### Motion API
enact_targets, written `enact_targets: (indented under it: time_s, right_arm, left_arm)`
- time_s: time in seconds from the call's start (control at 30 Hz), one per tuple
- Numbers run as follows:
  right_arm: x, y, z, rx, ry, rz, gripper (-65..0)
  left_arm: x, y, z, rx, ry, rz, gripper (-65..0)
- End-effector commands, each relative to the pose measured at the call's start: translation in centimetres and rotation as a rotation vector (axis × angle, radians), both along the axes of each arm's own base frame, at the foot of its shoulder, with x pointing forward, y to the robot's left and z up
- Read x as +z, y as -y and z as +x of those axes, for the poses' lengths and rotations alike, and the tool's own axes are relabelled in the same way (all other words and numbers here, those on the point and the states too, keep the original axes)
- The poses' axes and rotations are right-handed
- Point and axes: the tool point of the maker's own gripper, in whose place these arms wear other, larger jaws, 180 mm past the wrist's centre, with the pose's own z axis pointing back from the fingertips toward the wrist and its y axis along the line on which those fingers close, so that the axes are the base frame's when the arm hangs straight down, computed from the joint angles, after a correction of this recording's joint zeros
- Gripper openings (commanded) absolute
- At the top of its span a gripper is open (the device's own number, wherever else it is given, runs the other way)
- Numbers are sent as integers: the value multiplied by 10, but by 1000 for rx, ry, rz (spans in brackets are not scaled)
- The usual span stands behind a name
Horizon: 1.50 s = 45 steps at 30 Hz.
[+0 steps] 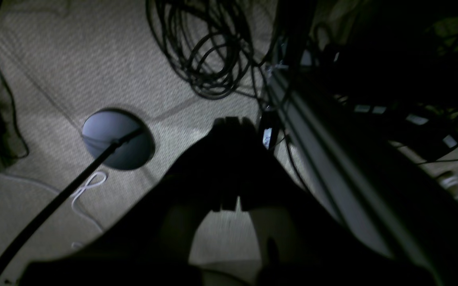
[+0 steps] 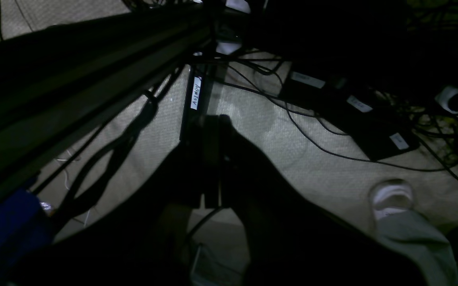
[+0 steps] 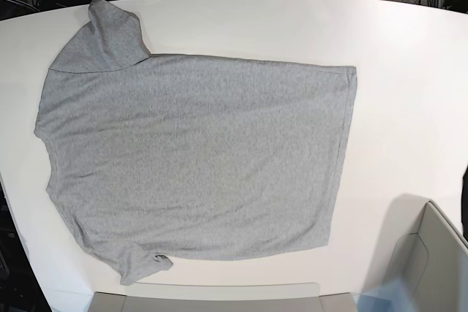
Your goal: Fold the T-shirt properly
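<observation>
The T-shirt [image 3: 197, 155] is heather-grey and lies flat on the white table [image 3: 409, 42], plain side up. Its collar end is at the left and its hem at the right. One sleeve points to the far left corner, the other to the near left. Both grippers show in the base view. In the left wrist view my left gripper [image 1: 232, 121] is a dark silhouette with its fingers together, hanging over the carpeted floor beside the table. In the right wrist view my right gripper [image 2: 213, 119] looks the same, shut and empty above the floor.
A grey bin [image 3: 431, 253] stands at the table's near right corner, and a grey panel [image 3: 205, 299] runs along the near edge. On the floor are coiled black cables [image 1: 209, 51], a round stand base [image 1: 117, 139], a metal frame rail [image 1: 332, 151], power bricks [image 2: 352, 115] and a person's shoe [image 2: 392, 196].
</observation>
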Motion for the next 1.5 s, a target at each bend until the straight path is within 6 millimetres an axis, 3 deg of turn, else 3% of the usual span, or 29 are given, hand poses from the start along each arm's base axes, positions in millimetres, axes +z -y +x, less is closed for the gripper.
enact_targets:
  time_s: [0.0, 0.1, 0.27, 0.4, 0.6, 0.7, 0.9, 1.07, 1.23, 1.47]
  right_arm:
    - [1, 0, -2, 5, -1, 12, -650]
    - [1, 0, -5, 5, -6, 12, -650]
    - [1, 0, -3, 5, -3, 12, -650]
    - [0, 0, -16, 5, -23, 12, -650]
    - [0, 5, -28, 6, -41, 4, -650]
    - [0, 6, -37, 9, -55, 3, -650]
    - [0, 6, -36, 11, -54, 3, -650]
    - [0, 5, -28, 36, -38, 2, -650]
    - [-1, 7, -36, 139, -48, -9, -650]
    - [0, 1, -35, 136, -45, 1, -650]
  left_arm:
    - [1, 1, 3, 0, 9, -1, -650]
    - [0, 1, -1, 1, 2, 1, -650]
    - [-2, 1, -25, 2, -33, 1, -650]
    - [-3, 1, -44, 2, -67, 0, -650]
    - [-3, 2, -45, -2, -66, -1, -650]
    - [-3, -14, -46, -10, -66, 23, -650]
    - [-3, -32, -42, -10, -59, 51, -650]
    - [-3, -31, -41, -12, -56, 50, -650]
    - [-3, -31, -41, -10, -56, 50, -650]
    - [-3, -32, -43, 0, -59, 49, -650]
